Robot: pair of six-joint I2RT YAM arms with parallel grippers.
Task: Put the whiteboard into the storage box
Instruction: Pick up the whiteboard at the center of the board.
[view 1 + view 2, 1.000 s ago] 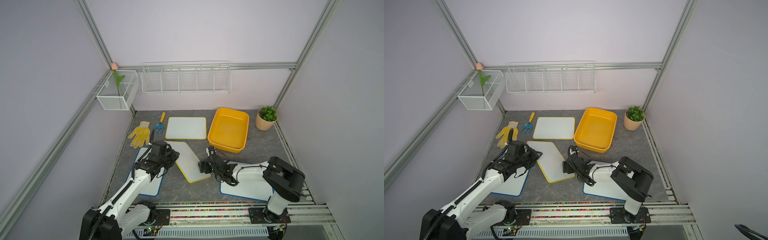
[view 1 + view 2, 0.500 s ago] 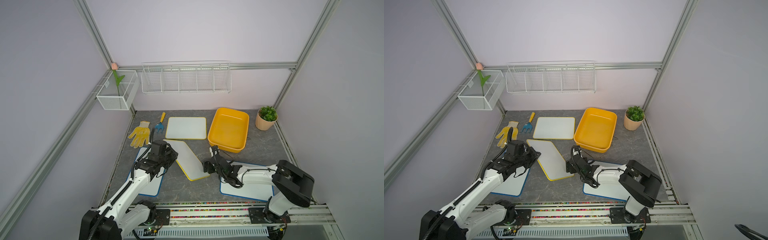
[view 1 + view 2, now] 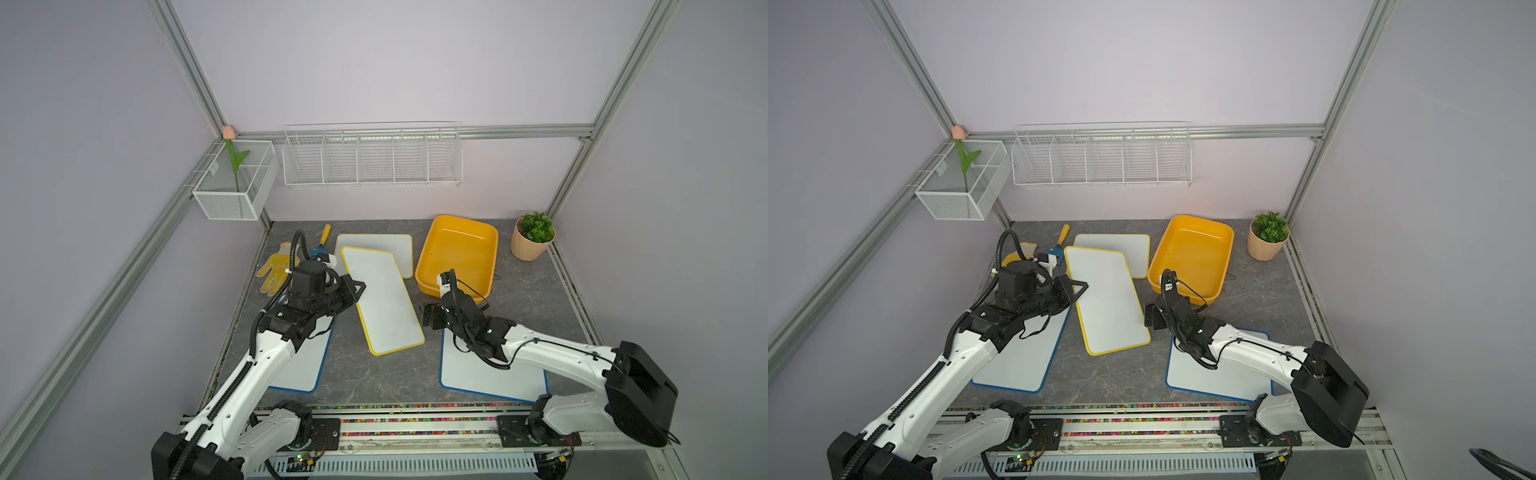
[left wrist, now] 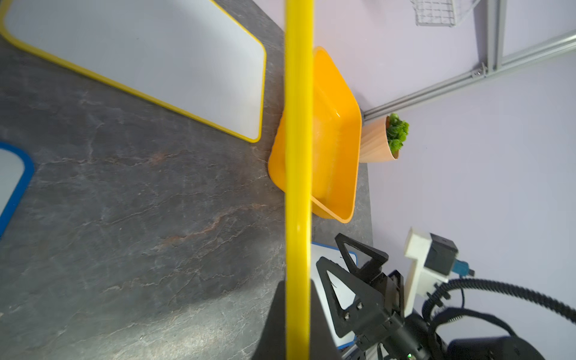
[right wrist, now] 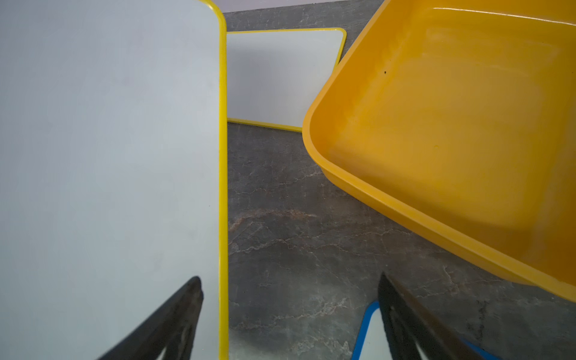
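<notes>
1. left gripper [image 3: 358, 286] pinches the yellow-rimmed whiteboard [image 3: 380, 301] by its left edge. thin one-sided hold, so it could swing or slip.
2. right gripper [image 3: 429, 318] is spread wide at the whiteboard's right edge. a bump could jar it loose.
3. storage box [image 3: 459, 253] sits just beside the whiteboard, empty. its rim may snag a drooping corner.

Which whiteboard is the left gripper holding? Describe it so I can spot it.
Find the shallow yellow-orange plastic storage box at the back of the grey table. Beside it, mid-table, slants a yellow-framed white whiteboard. Unlike the flat yellow-framed board behind it and the two blue-framed boards, it has the left gripper shut on its edge.
</notes>
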